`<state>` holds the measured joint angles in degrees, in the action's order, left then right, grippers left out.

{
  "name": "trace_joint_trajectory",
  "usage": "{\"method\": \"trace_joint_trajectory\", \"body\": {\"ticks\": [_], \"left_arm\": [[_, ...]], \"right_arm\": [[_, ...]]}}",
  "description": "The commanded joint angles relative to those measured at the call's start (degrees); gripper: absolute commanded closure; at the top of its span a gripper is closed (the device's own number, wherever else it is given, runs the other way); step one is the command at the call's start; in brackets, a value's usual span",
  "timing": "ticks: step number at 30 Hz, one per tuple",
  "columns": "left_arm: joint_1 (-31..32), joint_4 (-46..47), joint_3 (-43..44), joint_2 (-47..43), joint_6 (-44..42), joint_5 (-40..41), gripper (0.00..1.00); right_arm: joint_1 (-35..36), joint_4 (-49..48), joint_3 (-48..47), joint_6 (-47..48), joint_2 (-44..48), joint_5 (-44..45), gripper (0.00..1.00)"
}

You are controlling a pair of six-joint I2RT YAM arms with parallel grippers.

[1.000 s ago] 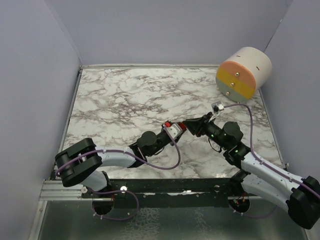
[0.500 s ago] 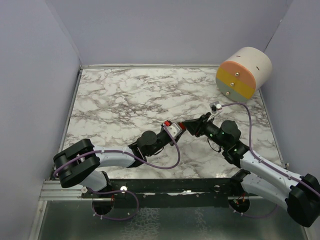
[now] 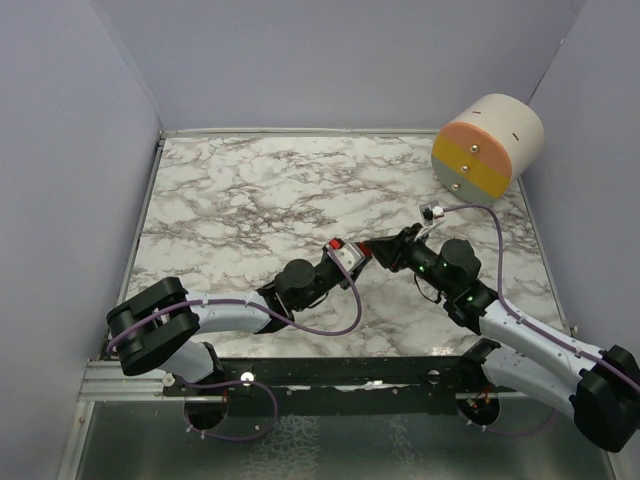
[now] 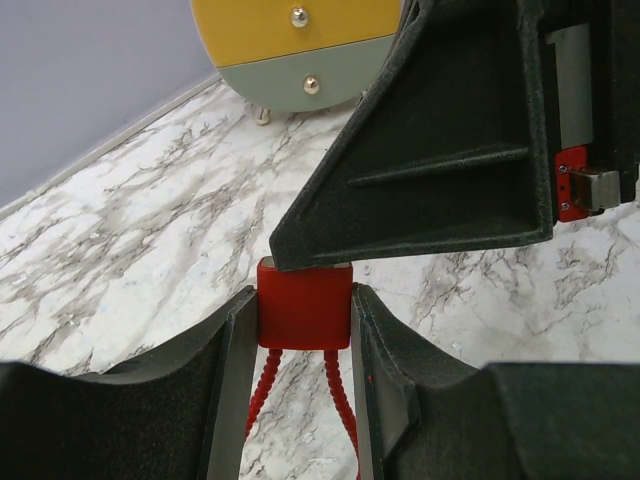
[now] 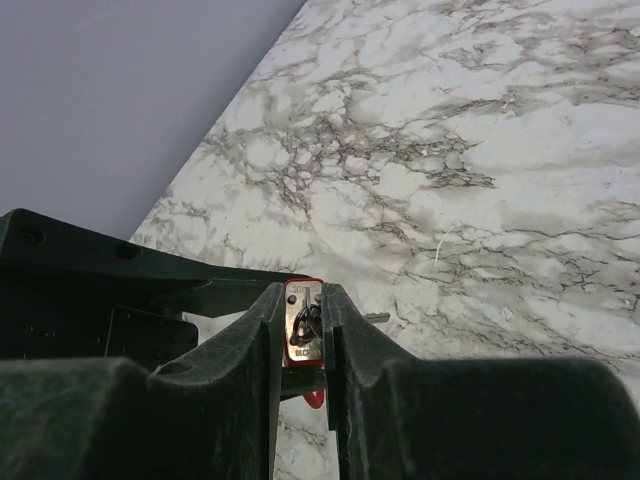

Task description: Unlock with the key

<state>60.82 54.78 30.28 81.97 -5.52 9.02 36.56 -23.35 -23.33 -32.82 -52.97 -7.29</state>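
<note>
Left gripper (image 4: 303, 300) pinches the red lock (image 4: 304, 320) by its sides at mid-table, cable loops trailing toward 6 o'clock. Right gripper (image 5: 303, 305), at 3 o'clock of the lock, has its fingers drawn narrow about the key (image 5: 310, 325) at the lock's end face. How deep the key sits is unclear. My reading: key engaged, push pending. The next move calls for a push on the key against a firm left hold.

Bright, even light; soft shadows.
</note>
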Motion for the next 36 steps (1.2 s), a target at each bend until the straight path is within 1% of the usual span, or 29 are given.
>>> {"method": "trace_joint_trajectory", "body": {"ticks": [1,4,8,20,36], "left_arm": [[-0.2,3.6,2.1,-0.2,1.3,-1.4,1.00],[-0.2,3.5,1.9,0.1,1.6,-1.6,1.00],[-0.1,3.3,1.4,0.2,2.0,-1.6,1.00],[-0.1,2.3,1.2,0.6,2.4,-2.8,1.00],[-0.1,1.9,1.5,0.1,2.0,-3.0,1.00]], "right_arm": [[0.5,0.9,-0.8,-1.0,1.3,2.9,0.77],[0.5,1.2,-1.2,-1.0,1.4,3.9,0.73],[0.5,1.6,-1.9,-0.5,1.5,4.8,0.72],[0.4,2.1,-2.7,0.3,1.9,6.5,0.72],[0.3,1.0,-2.7,0.1,-0.5,4.4,0.74]]}}
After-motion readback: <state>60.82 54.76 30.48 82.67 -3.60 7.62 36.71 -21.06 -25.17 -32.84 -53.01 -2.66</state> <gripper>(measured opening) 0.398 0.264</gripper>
